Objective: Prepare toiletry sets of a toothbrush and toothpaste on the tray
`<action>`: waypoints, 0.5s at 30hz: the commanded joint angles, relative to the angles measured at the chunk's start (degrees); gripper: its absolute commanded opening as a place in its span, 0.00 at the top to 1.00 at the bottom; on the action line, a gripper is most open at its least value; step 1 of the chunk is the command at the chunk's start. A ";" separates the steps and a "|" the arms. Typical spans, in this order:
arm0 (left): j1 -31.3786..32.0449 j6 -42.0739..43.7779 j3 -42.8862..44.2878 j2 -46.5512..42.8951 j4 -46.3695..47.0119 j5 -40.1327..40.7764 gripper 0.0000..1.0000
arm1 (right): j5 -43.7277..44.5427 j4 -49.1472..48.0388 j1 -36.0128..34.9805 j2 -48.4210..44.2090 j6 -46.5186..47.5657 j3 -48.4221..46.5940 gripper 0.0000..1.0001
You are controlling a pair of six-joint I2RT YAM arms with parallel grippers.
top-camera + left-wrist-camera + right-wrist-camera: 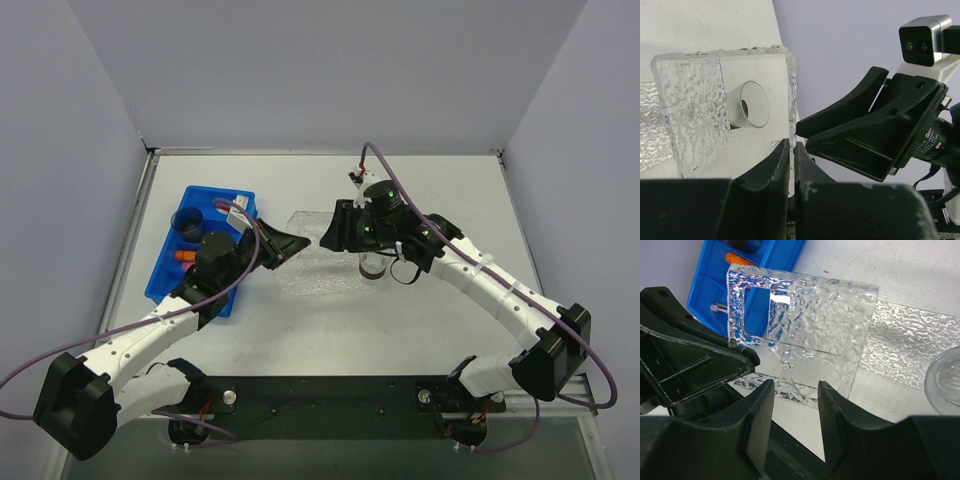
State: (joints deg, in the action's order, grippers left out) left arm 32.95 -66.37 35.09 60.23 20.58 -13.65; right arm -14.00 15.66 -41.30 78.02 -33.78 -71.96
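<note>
The clear, bumpy-textured plastic tray, a flat sheet with cut-outs, is tilted up off the white surface between the two grippers. The left gripper has its jaws nearly together, clamped on the tray's edge. The right gripper has its jaws apart, with the tray's lower edge in the gap just beyond them; whether they touch it I cannot tell. The small orange toothpaste tube lies in the deep blue plastic bin, away from both.

Clear cup half off the right edge; toothbrush partly behind tray.
</note>
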 commanded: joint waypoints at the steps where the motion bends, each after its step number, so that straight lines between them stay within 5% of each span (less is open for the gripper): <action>1: 0.10 0.63 0.07 -1.69 4.21 0.55 1.00 | -1.20 0.78 -0.45 0.73 -0.06 -3.27 0.64; 15: 0.45 0.01 0.15 -0.90 5.96 -0.59 1.00 | -2.26 -0.45 -0.45 4.07 -2.43 -3.53 0.69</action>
State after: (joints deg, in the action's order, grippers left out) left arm 32.99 -66.39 35.05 60.23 20.82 -13.72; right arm -15.77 16.01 -41.34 80.90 -35.09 -73.30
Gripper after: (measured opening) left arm 0.149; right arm 0.315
